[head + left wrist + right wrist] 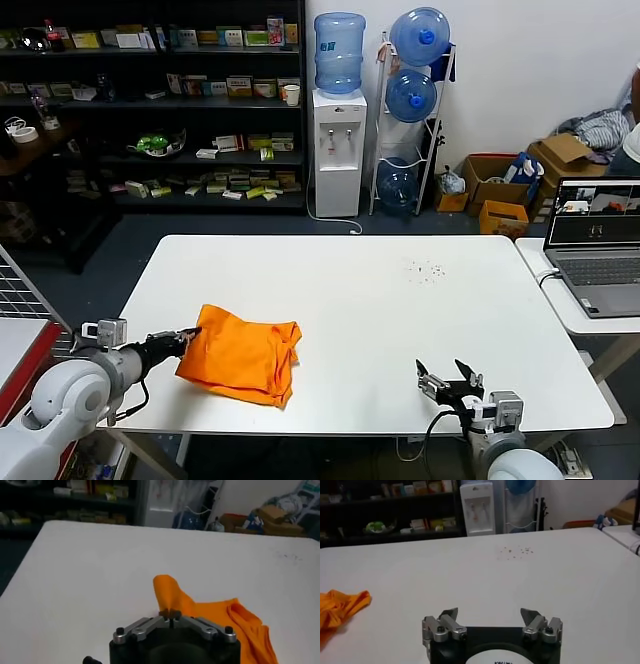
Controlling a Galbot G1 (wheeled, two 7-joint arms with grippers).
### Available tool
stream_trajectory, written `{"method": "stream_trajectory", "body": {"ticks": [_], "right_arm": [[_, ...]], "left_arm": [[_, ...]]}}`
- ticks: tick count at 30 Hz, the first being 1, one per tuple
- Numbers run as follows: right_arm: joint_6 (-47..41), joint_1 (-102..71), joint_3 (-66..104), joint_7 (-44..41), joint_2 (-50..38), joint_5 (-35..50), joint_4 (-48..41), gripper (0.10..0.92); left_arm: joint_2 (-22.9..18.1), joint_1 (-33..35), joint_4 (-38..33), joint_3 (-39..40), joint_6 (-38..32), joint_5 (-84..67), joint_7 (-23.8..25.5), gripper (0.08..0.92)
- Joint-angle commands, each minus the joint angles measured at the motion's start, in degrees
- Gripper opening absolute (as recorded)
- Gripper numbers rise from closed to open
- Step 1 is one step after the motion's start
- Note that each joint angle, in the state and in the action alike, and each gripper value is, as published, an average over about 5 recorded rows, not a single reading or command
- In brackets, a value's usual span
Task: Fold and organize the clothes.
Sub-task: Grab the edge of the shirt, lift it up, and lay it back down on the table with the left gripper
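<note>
The bright orange T-shirt (243, 355) lies crumpled in a loose fold on the white table (380, 300), near its front left. My left gripper (190, 336) is shut on the shirt's left edge; in the left wrist view the jaws (171, 614) pinch a raised peak of orange cloth (172, 597). My right gripper (445, 380) is open and empty, low over the table's front right, well apart from the shirt. In the right wrist view its fingers (490, 616) stand wide apart and the shirt (340, 609) shows far off. No lettering shows on the shirt.
A laptop (597, 240) stands on a side table at the right. Small dark specks (428, 269) mark the table's far right. A water dispenser (337, 150), shelves and boxes stand beyond the table. A wire rack (20, 300) is at my left.
</note>
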Motion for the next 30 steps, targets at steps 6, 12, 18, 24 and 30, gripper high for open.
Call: {"method": "stream_trajectory", "body": {"ticks": [6,12,18,24,30], "right_arm": [[0.53,0.41,-0.27,-0.41,-0.03,0.03,-0.25,0.823],[0.71,0.72,-0.50,-0.50,-0.03,0.02,-0.45,0.823],[0.80,1.02,-0.57,-0.60,0.05,0.01,-0.96,0.823],[0.74,1.64,-0.89,-0.58,-0.17,0.02,-1.09,0.823],[1.05,1.75,-0.94,-0.76,-0.44,-0.38,-0.73,0.823]], "left_arm": [[4.70,3.92,-9.76,-6.37,1.10,10.30,-4.33,0.095],[9.19,3.25,-2.41,-8.14,1.04,11.48,-1.38,0.095],[11.68,2.86,6.04,-10.71,0.33,12.36,1.21,0.095],[12.81,3.03,10.22,-12.87,-0.13,12.42,2.00,0.095],[12.73,3.84,8.26,-13.98,0.47,10.89,1.59,0.095]]}}
